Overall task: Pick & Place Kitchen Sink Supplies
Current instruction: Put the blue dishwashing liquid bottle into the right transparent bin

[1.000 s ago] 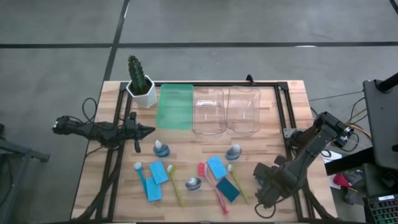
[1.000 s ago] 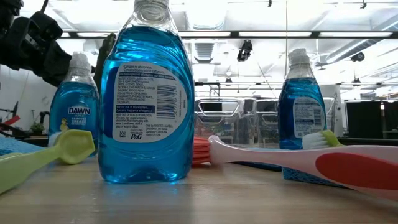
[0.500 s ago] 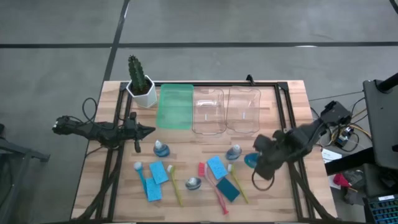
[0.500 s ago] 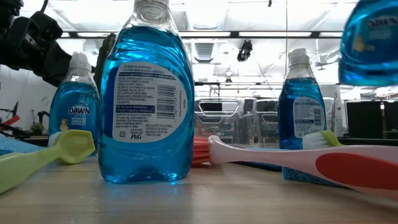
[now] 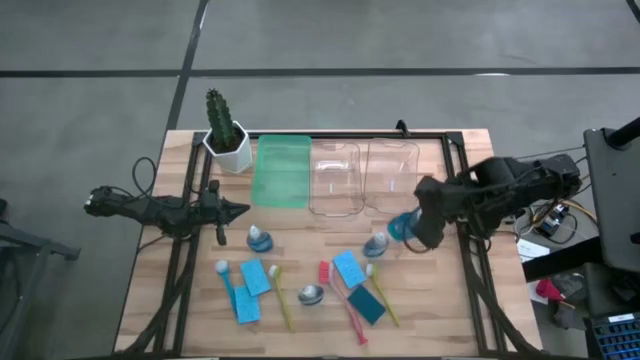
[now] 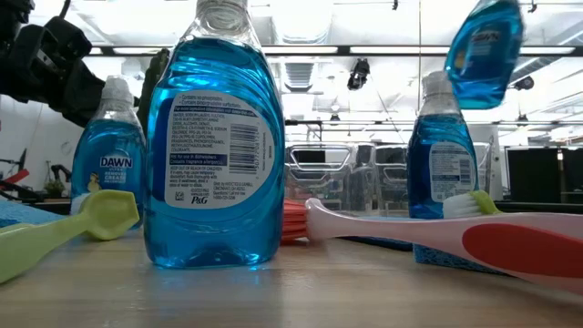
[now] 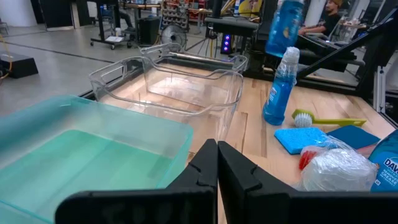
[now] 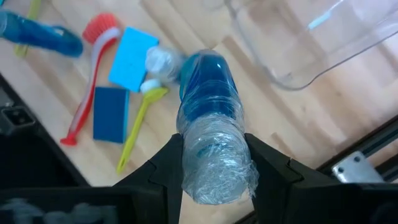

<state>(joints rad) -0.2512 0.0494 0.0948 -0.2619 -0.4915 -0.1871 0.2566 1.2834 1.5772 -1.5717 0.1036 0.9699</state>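
Note:
My right gripper (image 8: 216, 169) is shut on a small blue-liquid bottle (image 5: 403, 228), carried in the air near the right clear bin (image 5: 392, 176); the low view shows this bottle (image 6: 483, 55) high on the right. Three more blue bottles stand on the table (image 5: 260, 237) (image 5: 377, 243) (image 5: 310, 294). Blue sponges (image 5: 255, 277) (image 5: 348, 268), a darker teal sponge (image 5: 367, 305) and pink (image 5: 340, 298), yellow-green (image 5: 281, 300) and blue (image 5: 228, 282) brushes lie flat on the near half. My left gripper (image 5: 243, 210) is shut and waits at the left, beside the green bin (image 5: 282, 172). My right gripper pinches the bottle at its cap end (image 8: 214, 163), which is wrapped in clear film, with one finger (image 8: 166, 163) on each side. The fingers come from above, slanting in from the table's right. The bottle is lifted clear and hangs tilted below them, its body (image 8: 208, 87) pointing down.
A cactus in a white pot (image 5: 226, 135) stands at the far left corner. The green bin and two clear bins (image 5: 335, 178) line the far side. A dark frame rail (image 5: 465, 200) runs along the table's right edge. Bare wood lies between the bins and the supplies.
My right gripper has carried the bottle from the near right part of the table toward the far edge, up to the right clear bin. In the low view the bottle has come into view high on the right, well above the table.

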